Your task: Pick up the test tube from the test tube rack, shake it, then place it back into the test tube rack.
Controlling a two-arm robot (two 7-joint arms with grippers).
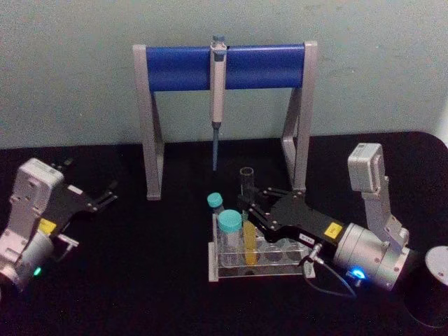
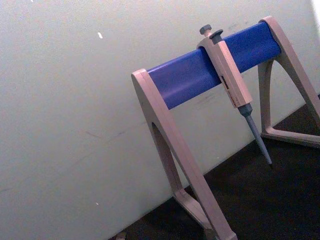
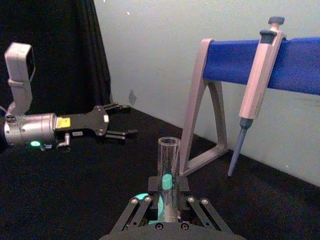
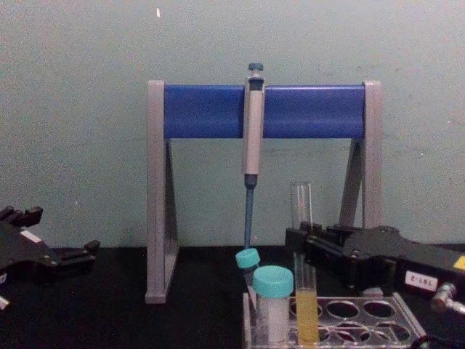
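Glass test tube [image 1: 246, 180], uncapped w/ yellow liquid, sits in rack [image 1: 269, 271], right gripper [image 1: 251, 203] pinching it. Risk: skewed lift may jam it; hard shake may spill. Left gripper [image 1: 108, 195] spread, parked far left.

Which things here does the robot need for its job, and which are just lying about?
Needed: tall clear glass test tube with yellow liquid; low clear plastic rack; right gripper at the tube.
Idle: grey-and-blue pipette stand; grey pipette; large teal-capped white tube; small teal-capped tube; parked left gripper, fingers open.
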